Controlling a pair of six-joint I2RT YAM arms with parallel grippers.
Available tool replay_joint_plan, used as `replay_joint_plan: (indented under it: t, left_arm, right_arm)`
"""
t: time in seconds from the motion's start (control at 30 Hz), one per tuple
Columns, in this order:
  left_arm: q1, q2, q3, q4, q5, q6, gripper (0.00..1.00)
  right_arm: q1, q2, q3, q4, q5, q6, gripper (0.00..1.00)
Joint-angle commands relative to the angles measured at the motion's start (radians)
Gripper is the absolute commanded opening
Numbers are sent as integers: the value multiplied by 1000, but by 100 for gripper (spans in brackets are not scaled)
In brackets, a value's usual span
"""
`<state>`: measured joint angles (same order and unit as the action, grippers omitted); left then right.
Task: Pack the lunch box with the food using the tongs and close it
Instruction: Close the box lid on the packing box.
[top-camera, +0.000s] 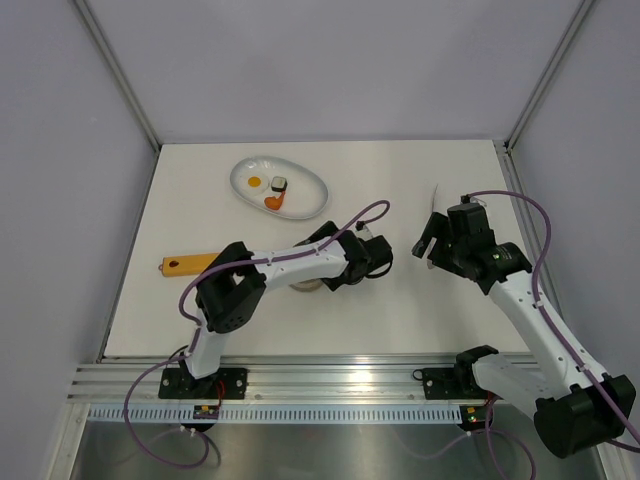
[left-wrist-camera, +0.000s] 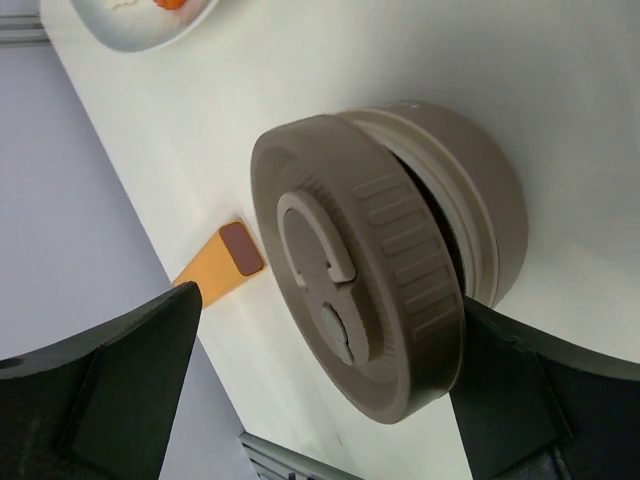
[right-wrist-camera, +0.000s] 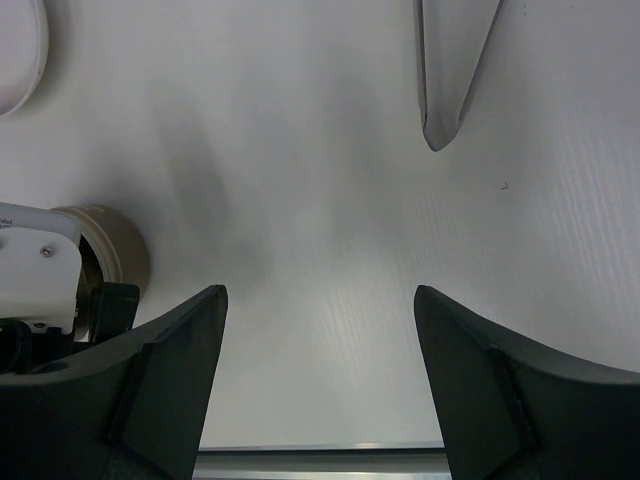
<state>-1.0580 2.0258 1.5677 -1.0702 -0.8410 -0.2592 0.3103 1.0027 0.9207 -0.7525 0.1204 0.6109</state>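
Observation:
The lunch box (left-wrist-camera: 470, 190) is a low round beige tin, and its ribbed grey-brown lid (left-wrist-camera: 360, 290) rests on it slightly askew, with a dark gap on one side. My left gripper (left-wrist-camera: 330, 400) is open, its fingers (left-wrist-camera: 130, 380) standing either side of the lid's rim. From above, the lunch box (top-camera: 304, 285) shows only partly under the left arm. Food lies on the white oval plate (top-camera: 310, 195): a fried egg (top-camera: 255, 182), a sushi roll (top-camera: 279, 185) and an orange piece (top-camera: 273, 203). The silver tongs (right-wrist-camera: 450, 70) lie on the table beyond my open, empty right gripper (right-wrist-camera: 320, 300).
An orange flat handle (top-camera: 190, 264) with a brown end (left-wrist-camera: 241, 248) lies on the table left of the lunch box. The plate's edge (left-wrist-camera: 140, 25) shows at the top of the left wrist view. An aluminium rail (top-camera: 330, 375) runs along the table's near edge.

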Motion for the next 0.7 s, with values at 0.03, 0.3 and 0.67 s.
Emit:
replay_joint_plan:
  t: [0.03, 0.3, 0.67]
  left_arm:
    - [10, -56, 14, 45, 166, 24, 99]
    - [58, -116, 15, 72, 341, 46, 99]
    - [72, -171, 40, 59, 414, 43, 99]
  right_arm:
    - [0, -24, 24, -5, 24, 12, 83]
    - [-2, -19, 30, -4, 24, 9, 83]
    - [0, -22, 24, -1, 21, 13, 83]
